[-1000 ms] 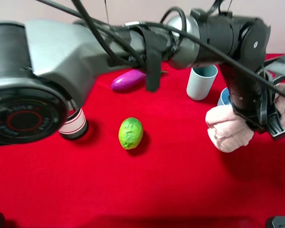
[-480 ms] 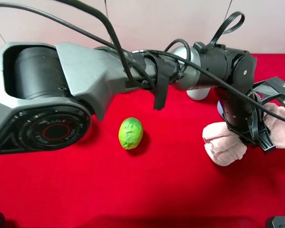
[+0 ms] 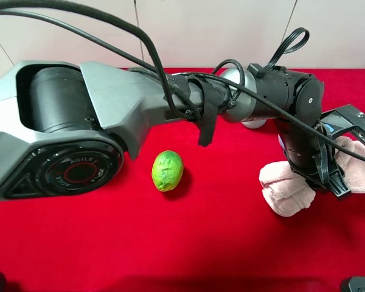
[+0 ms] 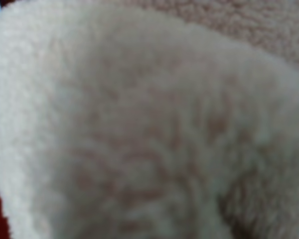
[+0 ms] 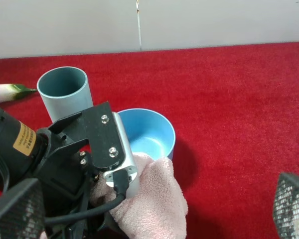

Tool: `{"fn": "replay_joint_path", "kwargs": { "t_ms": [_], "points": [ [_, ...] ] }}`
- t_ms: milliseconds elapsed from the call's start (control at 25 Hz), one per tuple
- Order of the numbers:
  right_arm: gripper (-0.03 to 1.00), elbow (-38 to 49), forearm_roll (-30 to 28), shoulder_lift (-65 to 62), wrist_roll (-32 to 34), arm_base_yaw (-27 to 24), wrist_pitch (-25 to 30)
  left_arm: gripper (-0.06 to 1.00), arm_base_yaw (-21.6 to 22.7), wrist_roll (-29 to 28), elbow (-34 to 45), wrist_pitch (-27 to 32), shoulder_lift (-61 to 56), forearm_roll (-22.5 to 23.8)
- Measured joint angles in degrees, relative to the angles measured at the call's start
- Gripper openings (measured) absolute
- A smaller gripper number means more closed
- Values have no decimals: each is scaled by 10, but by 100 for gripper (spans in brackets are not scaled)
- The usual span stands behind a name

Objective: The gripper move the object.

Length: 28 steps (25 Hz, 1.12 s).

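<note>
The high camera looks down over the table (image 3: 188, 243) toward the back wall (image 3: 201, 36), the left arm (image 3: 109, 115) close under it. The left wrist camera sits so near the towel (image 4: 149, 129) that blurred pile fills its frame. The right wrist camera looks low across the table at the same wall. All three share the towel.

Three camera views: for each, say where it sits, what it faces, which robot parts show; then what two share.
Exterior high: mounted high, looking down on the red table; shows left arm, left gripper on the towel.
Left wrist: on left arm, pressed against towel; no robot parts visible.
Right wrist: on right arm, facing blue bowl and left gripper; own fingertips at edges.
Shared: towel, in all three.
</note>
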Motion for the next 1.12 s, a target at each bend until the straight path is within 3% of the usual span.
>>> {"fn": "replay_joint_path", "kwargs": {
  "t_ms": [280, 400, 640, 960, 1120],
  "points": [
    [69, 0, 0, 0, 0, 0, 0, 79, 0, 0, 0, -10, 0, -13],
    [69, 0, 0, 0, 0, 0, 0, 85, 0, 0, -1, -9, 0, -15],
    [69, 0, 0, 0, 0, 0, 0, 88, 0, 0, -8, -1, -1, -15],
    [69, 0, 0, 0, 0, 0, 0, 88, 0, 0, -68, 69, -1, -14],
    [69, 0, 1, 0, 0, 0, 0, 88, 0, -18, -111, 108, -1, 12]
  ]
}}
